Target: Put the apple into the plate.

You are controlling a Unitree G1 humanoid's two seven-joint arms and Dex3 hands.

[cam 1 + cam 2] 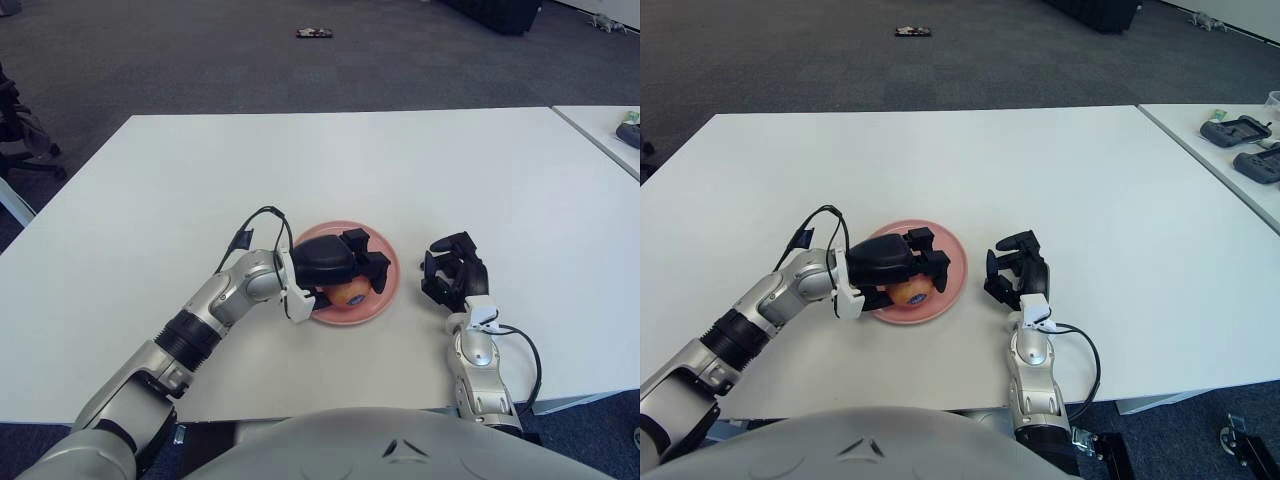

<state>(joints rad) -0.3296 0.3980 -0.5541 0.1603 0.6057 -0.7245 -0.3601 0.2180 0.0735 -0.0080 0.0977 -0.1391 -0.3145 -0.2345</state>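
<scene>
the left hand (335, 268) is low over the pink plate (384, 281), its dark fingers (372, 262) wrapped over the top of the apple (348, 294), so it is clamped on the fruit. the apple shows as an orange patch under the palm, inside the plate's rim toward the plate's near edge; whether it already touches the plate's surface cannot be told, since the hand covers most of it. the plate sits near the middle of the white desk (300, 160), somewhat toward the front edge. the right hand (455, 272) shows just beside the plate on its right side, fingers loosely curled and holding nothing, apart from the plate.

the task looks close to done: the apple is over or on the plate and only the release seems left. the risks lie there. the apple is near the plate's front rim, so if the fingers open while it is above the surface it could roll over the shallow rim onto the desk. the plate is light and unheld, so downward pressure on the near rim could tip or slide it. a finger catching the apple on withdrawal could drag it out.
</scene>
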